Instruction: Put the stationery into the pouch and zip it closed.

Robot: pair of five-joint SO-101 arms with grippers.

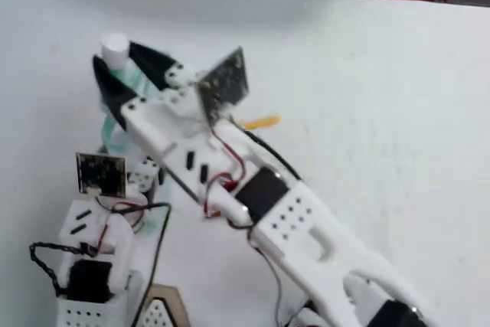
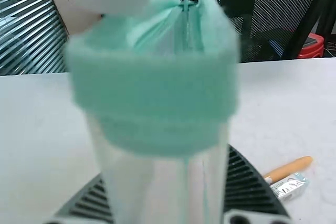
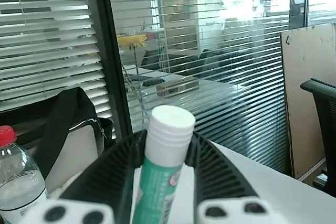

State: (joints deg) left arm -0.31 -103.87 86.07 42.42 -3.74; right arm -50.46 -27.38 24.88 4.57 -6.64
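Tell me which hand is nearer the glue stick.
Right. The right hand grips the glue stick itself; the left hand holds the pouch below it.

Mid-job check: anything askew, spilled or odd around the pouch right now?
Nothing spilled or damaged. The pouch mouth looks bunched rather than held wide, close below the glue stick in the right gripper. An orange pen and a small wrapped item lie outside it on the table.

Bright, even light washes the white surface (image 1: 383,67) nearly featureless, leaving only faint, soft shadows around six o'clock. Daylight glares through the blinds (image 3: 236,3) behind and is probably the main source.
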